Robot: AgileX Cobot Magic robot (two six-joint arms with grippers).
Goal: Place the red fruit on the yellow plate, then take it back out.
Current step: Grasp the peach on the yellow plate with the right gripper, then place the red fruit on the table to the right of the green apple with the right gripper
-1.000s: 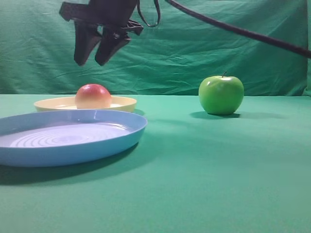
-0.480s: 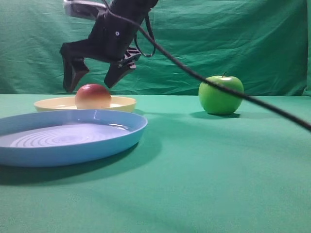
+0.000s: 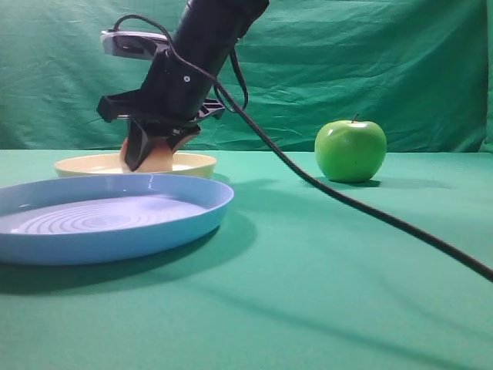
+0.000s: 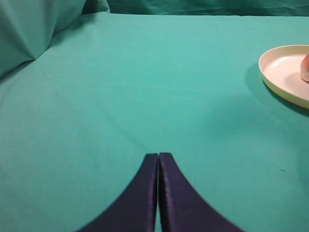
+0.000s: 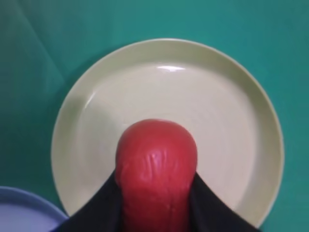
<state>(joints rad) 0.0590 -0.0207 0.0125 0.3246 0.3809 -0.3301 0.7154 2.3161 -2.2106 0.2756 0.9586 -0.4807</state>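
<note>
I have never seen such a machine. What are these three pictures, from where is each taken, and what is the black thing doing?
It is a robot with two arms, each ending in a two-fingered gripper. One camera watches from low in front; one sits on each wrist. On the green cloth lie a shallow pale yellow plate, a larger light blue ridged plate and a shiny green apple. The right gripper stands over the yellow plate, fingers against both sides of the round red fruit. The left gripper is shut, holding nothing.

red fruit (image 3: 158,159) mostly hidden behind jaws.
</note>
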